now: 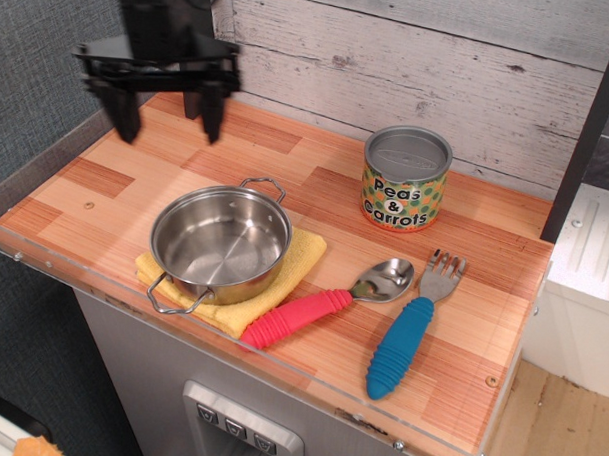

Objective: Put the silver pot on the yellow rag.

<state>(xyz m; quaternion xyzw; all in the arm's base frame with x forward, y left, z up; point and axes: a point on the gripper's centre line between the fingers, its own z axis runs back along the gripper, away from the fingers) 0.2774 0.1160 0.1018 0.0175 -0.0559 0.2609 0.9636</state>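
Note:
The silver pot (221,243) stands upright on the yellow rag (296,259) near the front left of the wooden counter, with one wire handle toward the back and one toward the front edge. The rag shows around the pot's right and front sides. My gripper (168,115) hangs open and empty above the back left of the counter, well up and to the left of the pot, its two black fingers (211,112) pointing down and spread wide.
A "Peas & Carrots" can (406,179) stands at the back middle. A spoon with a red handle (327,304) and a fork with a blue handle (409,330) lie right of the rag. A clear rim (280,359) edges the counter's front.

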